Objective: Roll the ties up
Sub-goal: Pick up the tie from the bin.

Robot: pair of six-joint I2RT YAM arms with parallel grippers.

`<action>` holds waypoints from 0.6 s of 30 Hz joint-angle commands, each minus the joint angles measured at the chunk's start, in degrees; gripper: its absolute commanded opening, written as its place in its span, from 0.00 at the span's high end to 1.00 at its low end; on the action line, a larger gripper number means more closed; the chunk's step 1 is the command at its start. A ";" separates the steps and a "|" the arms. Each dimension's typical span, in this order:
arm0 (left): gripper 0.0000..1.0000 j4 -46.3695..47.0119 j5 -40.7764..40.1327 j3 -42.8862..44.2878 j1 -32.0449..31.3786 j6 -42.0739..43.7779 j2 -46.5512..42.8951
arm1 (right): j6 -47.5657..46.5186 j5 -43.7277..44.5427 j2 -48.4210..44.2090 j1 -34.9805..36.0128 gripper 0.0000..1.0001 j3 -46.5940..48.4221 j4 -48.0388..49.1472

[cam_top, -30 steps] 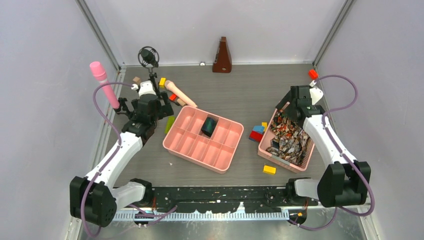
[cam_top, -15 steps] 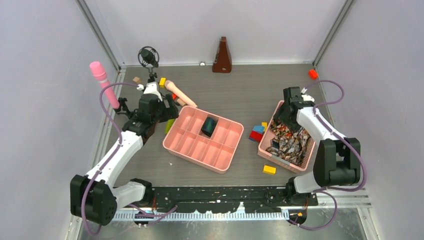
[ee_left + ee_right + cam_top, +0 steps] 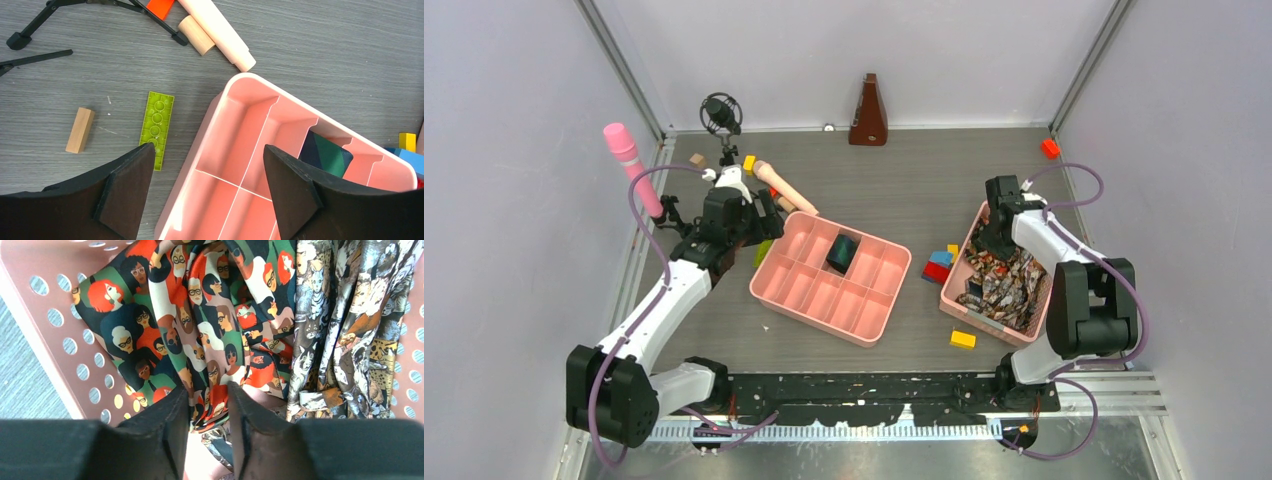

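Several ties [image 3: 1006, 282] lie heaped in a pink perforated basket [image 3: 987, 325] at the right. In the right wrist view one tie [image 3: 200, 315] is printed with faces in red, green and cream; another tie [image 3: 350, 315] has a cat print. My right gripper [image 3: 207, 389] is down inside the basket [image 3: 50, 350], its jaws narrowed but open, a fold of the faces tie at its tips. A dark green and navy rolled tie [image 3: 842, 250] sits in the pink divided tray [image 3: 869, 300]. My left gripper [image 3: 207, 150] hangs open over the tray's left corner [image 3: 235, 130].
A green studded plate [image 3: 157, 127] and a wooden block [image 3: 80, 130] lie left of the tray. A cream rolling pin [image 3: 784, 187], a microphone stand [image 3: 720, 115], a pink cylinder [image 3: 624, 160] and a metronome [image 3: 869, 112] stand behind. Coloured blocks [image 3: 939, 265] lie between tray and basket.
My right arm has folded down into the basket and its jaws have narrowed around the tie fabric. The left gripper has shifted slightly toward the tray and closed a little.
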 commanded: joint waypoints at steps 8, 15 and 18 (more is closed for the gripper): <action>0.18 2.33 2.39 2.88 0.12 0.59 -0.11 | -3.93 4.67 -7.40 0.07 1.00 2.06 0.21; 0.18 2.56 3.36 3.76 0.12 0.12 -0.10 | -6.61 4.39 -15.15 0.07 1.00 6.89 -2.92; 0.18 2.72 3.78 4.18 0.12 0.07 -0.08 | -7.70 4.35 -17.77 0.06 1.00 9.18 -4.61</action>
